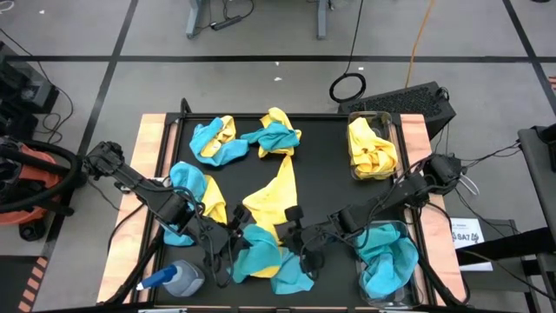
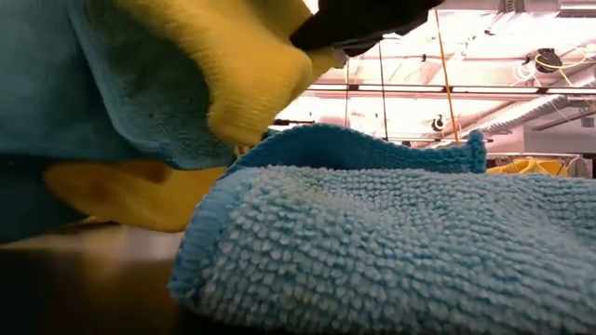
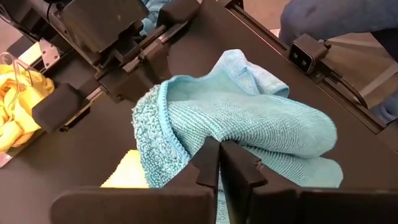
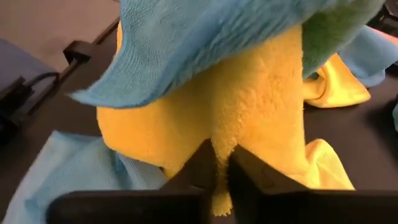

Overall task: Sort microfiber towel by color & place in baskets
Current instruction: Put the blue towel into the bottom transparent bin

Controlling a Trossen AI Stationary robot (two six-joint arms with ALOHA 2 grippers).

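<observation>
Towels crowd the near edge of the black table [image 1: 321,165], and both grippers work there almost side by side. The left gripper [image 3: 219,163] has its fingers pinched together on a fold of a teal towel [image 3: 249,124] lifted off the table. The right gripper [image 4: 217,163] is clamped on a hanging edge of a yellow towel [image 4: 249,112], with a second teal towel [image 4: 217,37] draped over it; that yellow piece hangs raised, as the low view also suggests.

The coming move likely turns on this: the yellow-filled basket [image 1: 372,148] sits at the far right corner, well beyond the right gripper along the right edge, while the teal-filled basket [image 1: 387,261] stands at the near right corner, just beside the right arm. The right arm is nearer both baskets. The draped teal cloth may ride along.

Counting is rough, since the cloths overlap: about four loose heaps mixing yellow and teal on the table, two baskets, and one spray bottle [image 1: 174,280] at the near left corner.
</observation>
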